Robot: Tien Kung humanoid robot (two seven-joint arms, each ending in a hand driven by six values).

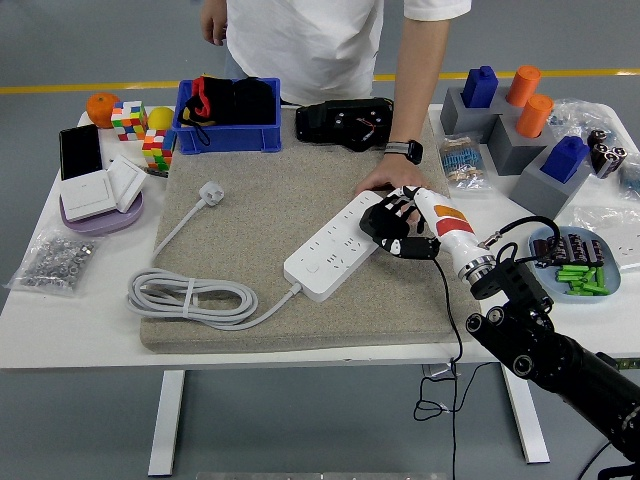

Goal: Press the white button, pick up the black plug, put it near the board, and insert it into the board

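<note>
The right hand (398,228) is showing black fingers (385,222) with pale joint marks; behind them a white wrist shell is bearing an orange patch, then a silver ring, black screw-studded links and a thin black cable. The person (300,40) is wearing a white T-shirt and a dark wristwatch (403,150).

No text, brand, number or sign can be read anywhere in the frame. The white power strip (335,248) at the centre shows only socket holes and a round white button, and the coloured patch on the robot's forearm (447,222) at centre right is too small to read.
</note>
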